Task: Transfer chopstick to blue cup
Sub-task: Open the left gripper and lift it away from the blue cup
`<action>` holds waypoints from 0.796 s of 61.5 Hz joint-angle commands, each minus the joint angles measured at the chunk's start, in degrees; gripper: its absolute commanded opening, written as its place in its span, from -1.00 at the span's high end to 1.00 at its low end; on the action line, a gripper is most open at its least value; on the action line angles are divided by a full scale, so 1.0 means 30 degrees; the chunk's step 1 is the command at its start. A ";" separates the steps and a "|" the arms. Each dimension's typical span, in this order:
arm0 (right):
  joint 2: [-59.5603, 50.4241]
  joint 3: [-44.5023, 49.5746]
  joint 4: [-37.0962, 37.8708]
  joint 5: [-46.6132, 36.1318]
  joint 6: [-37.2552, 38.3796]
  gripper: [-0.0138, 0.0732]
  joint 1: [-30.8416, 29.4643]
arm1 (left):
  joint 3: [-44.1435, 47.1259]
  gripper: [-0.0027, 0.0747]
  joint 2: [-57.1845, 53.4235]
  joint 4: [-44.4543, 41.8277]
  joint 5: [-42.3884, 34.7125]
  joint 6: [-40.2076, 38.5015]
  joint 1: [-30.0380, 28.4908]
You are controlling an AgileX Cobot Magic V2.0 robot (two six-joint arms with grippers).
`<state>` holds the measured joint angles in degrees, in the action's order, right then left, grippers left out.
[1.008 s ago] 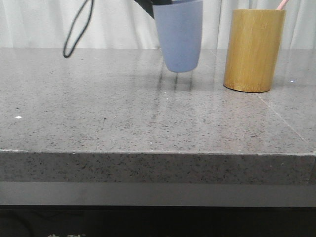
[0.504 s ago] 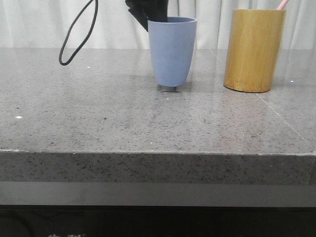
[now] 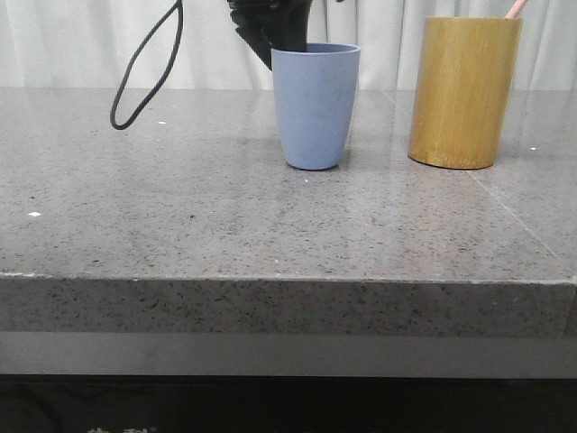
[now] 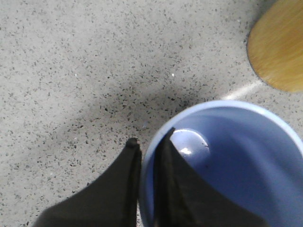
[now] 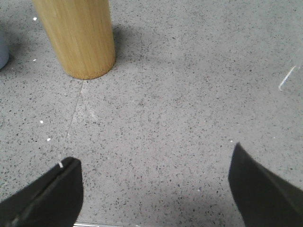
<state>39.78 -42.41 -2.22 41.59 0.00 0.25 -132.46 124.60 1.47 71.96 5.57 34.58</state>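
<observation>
left claw (image 4: 147,156) pinches the blue cup (image 3: 315,105) rim; a careless release could tip it. right claw (image 5: 154,189) is spread.

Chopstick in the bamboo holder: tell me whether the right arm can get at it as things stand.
Probably yes. The right gripper is open and empty over bare table, the bamboo holder stands unobstructed nearby, and the chopstick pokes above its rim.

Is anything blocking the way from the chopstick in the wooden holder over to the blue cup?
Mostly clear: bare table lies between the wooden holder, where the chopstick tip pokes out, and the blue cup. However, the left gripper pinches the cup's rim, one finger inside, partly crowding its opening.
</observation>
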 commanded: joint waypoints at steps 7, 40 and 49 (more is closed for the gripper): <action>0.0042 -0.0613 -0.0342 -0.1153 -0.0232 -0.77 -0.0062 | -0.0668 0.26 -0.1147 0.0625 -0.0797 -0.0206 0.0122; 0.0042 -0.1133 -0.1509 -0.1083 -0.0242 -0.77 -0.0062 | -0.0586 0.17 -0.3821 0.1065 -0.0984 -0.0206 -0.0084; 0.0536 -0.2075 -0.1837 -0.1042 -0.0635 -0.77 -0.0037 | -0.0026 0.17 -0.5489 0.1203 -0.0883 -0.0206 -0.0084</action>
<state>40.20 -45.03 -6.32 42.05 -0.43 0.25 -131.81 114.82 3.83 71.69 5.45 34.46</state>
